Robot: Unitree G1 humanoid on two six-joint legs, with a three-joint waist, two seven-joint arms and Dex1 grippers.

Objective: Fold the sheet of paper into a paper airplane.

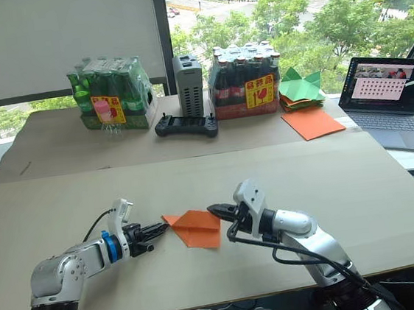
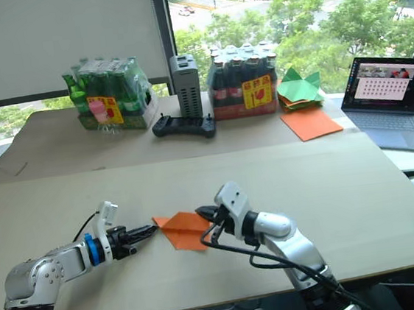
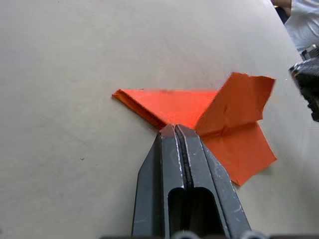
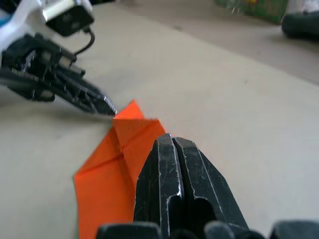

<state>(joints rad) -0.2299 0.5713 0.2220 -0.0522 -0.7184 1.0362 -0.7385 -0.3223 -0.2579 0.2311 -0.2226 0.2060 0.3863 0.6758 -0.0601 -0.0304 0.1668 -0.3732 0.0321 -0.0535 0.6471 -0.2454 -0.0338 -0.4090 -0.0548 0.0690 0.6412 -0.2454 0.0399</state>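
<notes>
Grippers sit low on the near table [image 1: 64,207] w/ the orange paper airplane [image 1: 197,228] between them: I see my left gripper [image 1: 163,227] pressed together at its pointed corner, right gripper [image 1: 214,210] pressed together at its opposite edge, one wing raised, bottle packs [image 1: 112,94] far behind.

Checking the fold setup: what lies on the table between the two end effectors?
The folded orange paper airplane, between left end effector and right end effector, seen in the left eye view.
</notes>
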